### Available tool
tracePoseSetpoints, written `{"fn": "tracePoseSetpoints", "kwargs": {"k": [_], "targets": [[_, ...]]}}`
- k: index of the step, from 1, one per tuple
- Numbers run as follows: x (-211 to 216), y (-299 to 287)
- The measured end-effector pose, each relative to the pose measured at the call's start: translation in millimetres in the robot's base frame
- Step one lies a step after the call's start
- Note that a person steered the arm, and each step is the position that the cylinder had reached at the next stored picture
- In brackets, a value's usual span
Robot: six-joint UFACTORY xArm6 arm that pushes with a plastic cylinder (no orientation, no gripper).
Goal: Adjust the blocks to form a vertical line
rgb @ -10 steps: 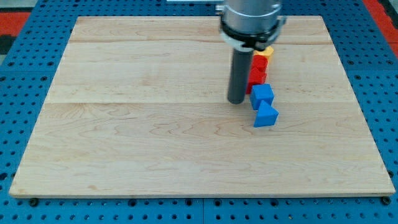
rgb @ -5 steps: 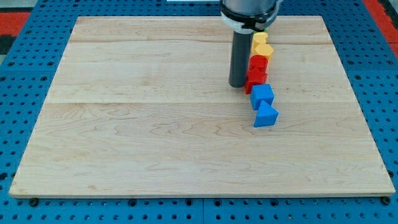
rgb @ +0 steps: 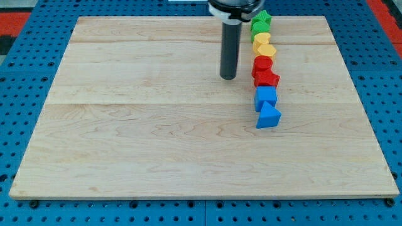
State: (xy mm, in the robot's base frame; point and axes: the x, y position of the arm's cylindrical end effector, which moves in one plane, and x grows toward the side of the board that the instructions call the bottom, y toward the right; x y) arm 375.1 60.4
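Observation:
Several blocks stand in a near-vertical column right of the board's middle. From the top: a green star [rgb: 262, 17], a green block [rgb: 259, 27], a yellow heart-like block [rgb: 267, 50], a yellow block, a red block [rgb: 262, 64], a red star [rgb: 266, 78], a blue cube [rgb: 265, 96] and a blue triangle [rgb: 269, 117]. The blue triangle sits slightly right of the line. My tip [rgb: 228, 77] rests on the board to the left of the red star, apart from it.
The wooden board [rgb: 157, 125] lies on a blue perforated table [rgb: 19, 125]. The arm's body [rgb: 235, 6] hangs over the board's top edge, beside the green blocks.
My tip has moved up and to the left, away from the blue cube and red blocks. The green and yellow blocks, hidden before by the arm, now show.

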Motion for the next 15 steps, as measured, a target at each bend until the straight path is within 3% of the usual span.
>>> {"fn": "tracePoseSetpoints", "kwargs": {"k": [2, 6, 7, 8, 10, 12, 13, 15], "targets": [[-27.2, 10.1], [-20.1, 37.8], [-20.9, -0.2], [-33.6, -42.1], [-124.7, -19.0], [-149.7, 4.3], [-181.9, 17.6], [-177.5, 19.7]]}}
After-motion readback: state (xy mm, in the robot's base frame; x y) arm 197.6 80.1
